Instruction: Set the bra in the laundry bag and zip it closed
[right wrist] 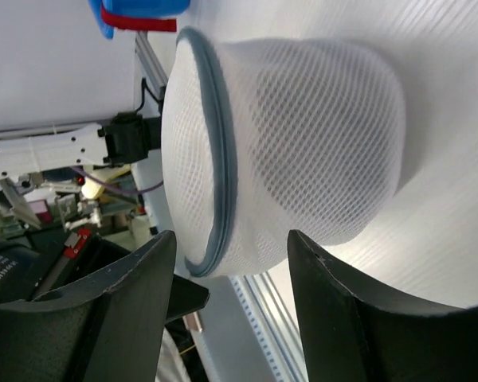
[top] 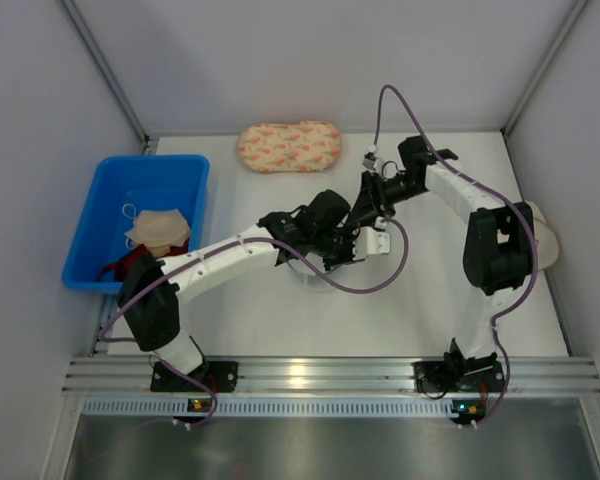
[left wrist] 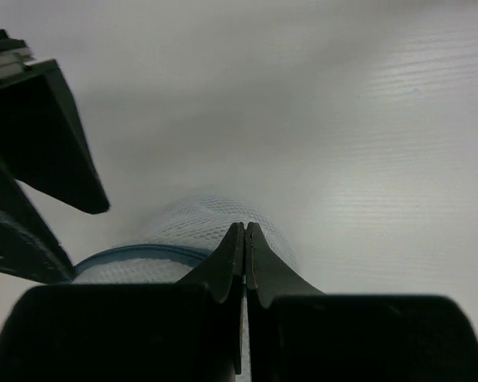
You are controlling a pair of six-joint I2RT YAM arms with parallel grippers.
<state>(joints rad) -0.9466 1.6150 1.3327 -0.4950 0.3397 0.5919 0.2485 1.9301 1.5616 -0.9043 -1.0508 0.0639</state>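
No text, brand, number or sign is legible in any of the three views. Right wrist view, lower left corner: a few lines of faint pale lettering on a dark housing [right wrist: 12, 274], too blurred and too small for any word or digit to be made out.

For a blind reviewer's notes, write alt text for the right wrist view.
A domed white mesh laundry bag with a grey-blue rim fills the view, held up off the table by the left gripper, just beyond the open right gripper. The left arm and blue bin show behind.
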